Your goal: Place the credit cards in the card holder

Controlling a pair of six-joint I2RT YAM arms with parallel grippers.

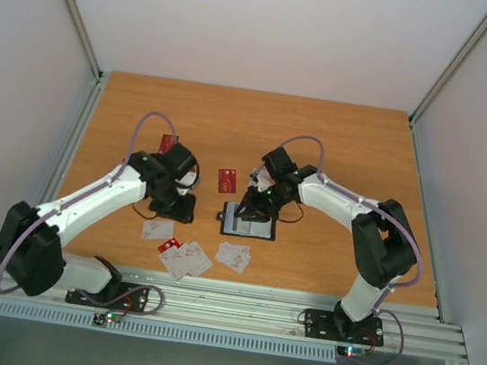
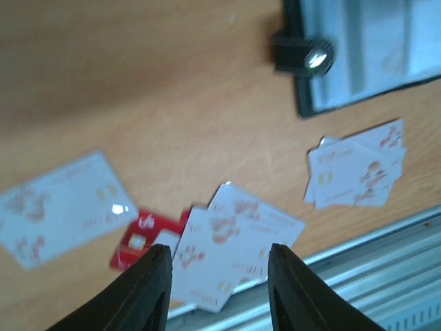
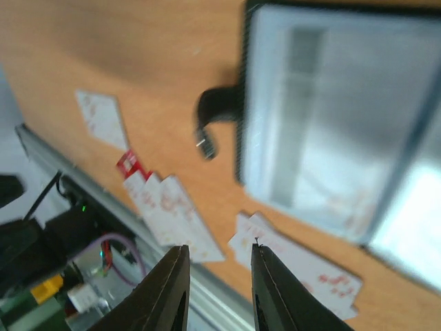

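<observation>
We see the orange table [image 1: 234, 118], which carries most of the things on its near half. The left pincer [image 2: 220, 293] hangs above the cards by the front edge. Its jaws stand partly apart and nothing is between them. The right pincer [image 3: 217, 293] is near the card holder [image 1: 251, 223], with its jaws only a little apart and also empty. The card holder lies open and flat in the middle of the table, its pale inside turned up. We cannot tell if a card is already inside.

The credit cards [image 2: 234, 238] lie outside it, in three small groups near the front edge, and two red cards [image 1: 226, 180] lie farther back. We judge that the step in hand is the reach for a card. The next move asks the left pincer to come down and catch one thin card by its edge.
</observation>
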